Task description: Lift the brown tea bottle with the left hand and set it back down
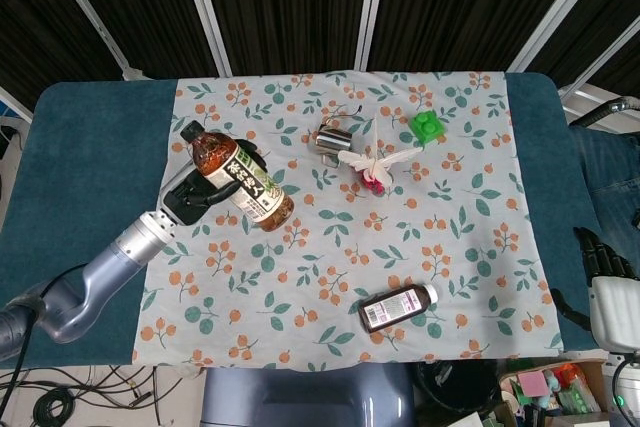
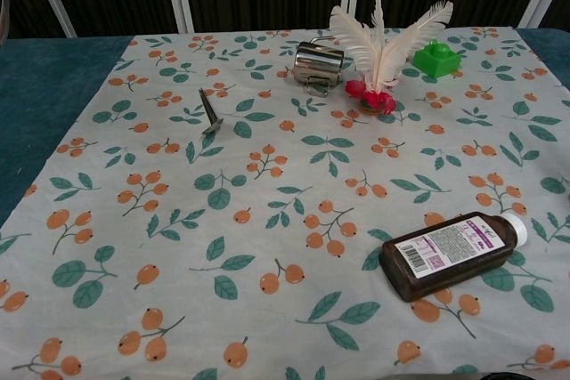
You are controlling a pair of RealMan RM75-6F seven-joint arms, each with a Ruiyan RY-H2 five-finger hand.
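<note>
Fingers of the left hand [image 1: 190, 197] wrap around the brown tea bottle [image 1: 238, 178], holding it lifted above the worktop [image 1: 90, 147] and tilted, its black cap toward the upper left in the head view. In the chest view only the bottle's base shows at the top edge, well above the floral cloth [image 2: 267, 220]. A small metal clip [image 2: 210, 112] lies on the cloth below it. Further right a shiny metal cup [image 1: 331, 140] lies on its side, just beside a white feather shuttlecock [image 1: 374, 166]. A green block [image 1: 427, 127] sits near the far edge. A dark medicine bottle [image 1: 398, 307] lies flat near the front. At the far right the right hand [image 1: 606, 265] hangs off the worktop edge; its fingers are open.
</note>
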